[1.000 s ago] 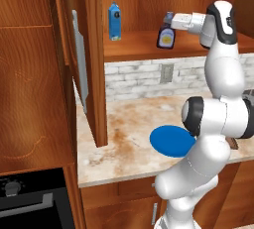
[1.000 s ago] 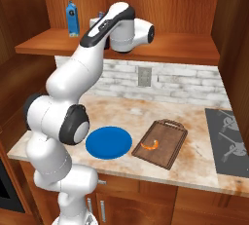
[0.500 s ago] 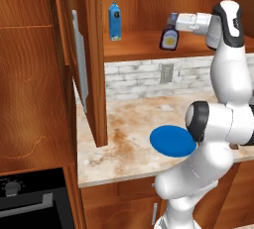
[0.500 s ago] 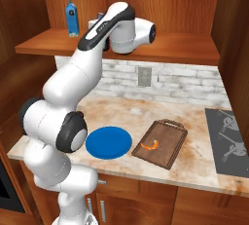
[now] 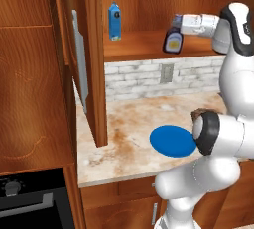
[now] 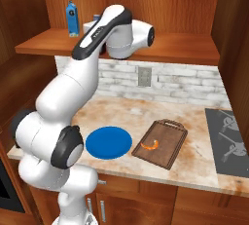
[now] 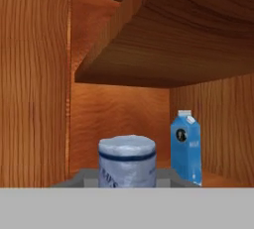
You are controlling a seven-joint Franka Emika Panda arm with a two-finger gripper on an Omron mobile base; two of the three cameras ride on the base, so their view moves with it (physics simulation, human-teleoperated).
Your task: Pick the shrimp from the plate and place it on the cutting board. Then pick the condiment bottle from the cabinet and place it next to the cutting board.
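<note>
White two-finger gripper (image 5: pixel 177 24) clamps the dark rounded condiment bottle's (image 5: pixel 172 41) neck at the reddish-brown cabinet's (image 5: pixel 149 49) shelf edge, apparently for removal.

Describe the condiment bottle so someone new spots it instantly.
Look at the open shelf of the wooden cabinet above the counter. The condiment bottle is at its right, at the gripper: dark, rounded, light label, pale cap, unlike the tall blue carton further left.

We can read "RAY'S" on the bottle's neck wrap. The condiment bottle (image 5: pixel 173 41) has a light label, but its print is too blurred to read. The blue carton (image 7: pixel 186 147) carries a small dark round emblem w/ no letters we can make out.
</note>
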